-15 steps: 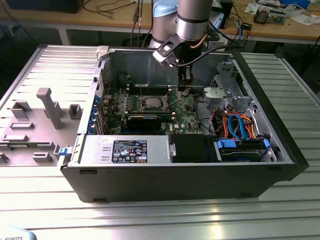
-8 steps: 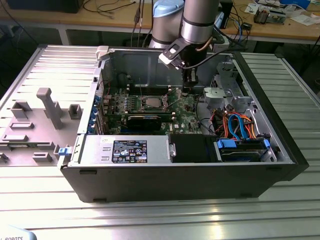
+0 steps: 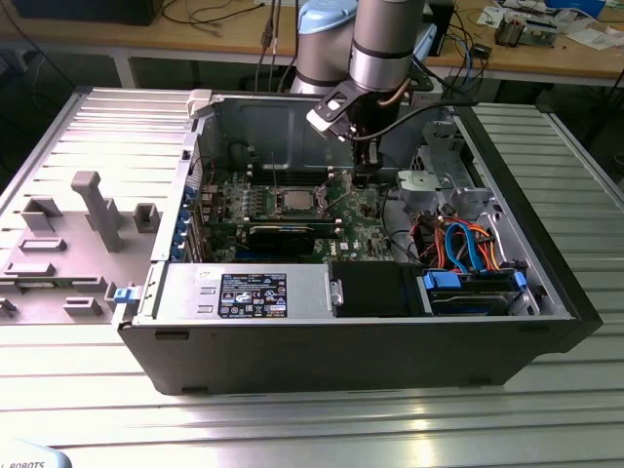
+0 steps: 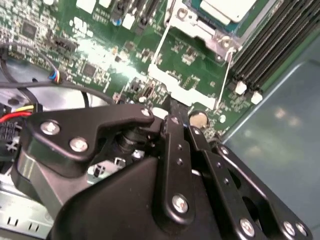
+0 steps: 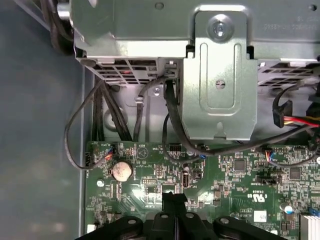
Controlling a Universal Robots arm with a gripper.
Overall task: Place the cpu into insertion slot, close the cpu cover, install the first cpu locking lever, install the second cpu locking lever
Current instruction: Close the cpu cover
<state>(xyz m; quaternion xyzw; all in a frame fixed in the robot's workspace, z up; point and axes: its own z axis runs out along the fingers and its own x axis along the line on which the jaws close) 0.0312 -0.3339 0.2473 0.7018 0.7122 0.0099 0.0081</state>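
The cpu (image 3: 295,202) lies flat with its silvery top up in the insertion slot (image 3: 279,207) on the green board (image 3: 366,234); in the second wrist view the cpu (image 4: 227,7) sits beside the open silver cpu cover (image 4: 197,27). Two thin arms of the open cpu cover run from the slot's sides; whether the locking levers are latched I cannot tell. My gripper (image 3: 363,175) hangs over the board to the exterior view's right of the cpu, apart from it. Its black fingertips (image 5: 174,199) are shut, with nothing between them, close above the board in both wrist views (image 4: 182,117).
The board sits in an open computer case (image 3: 546,322) on a ribbed metal table. A coin cell (image 5: 121,170) and black cables (image 5: 170,120) lie near the gripper, a metal drive cage (image 5: 215,75) beyond. A long black card (image 3: 283,234), a power supply (image 3: 244,292) and orange and blue cables (image 3: 468,249) fill the case.
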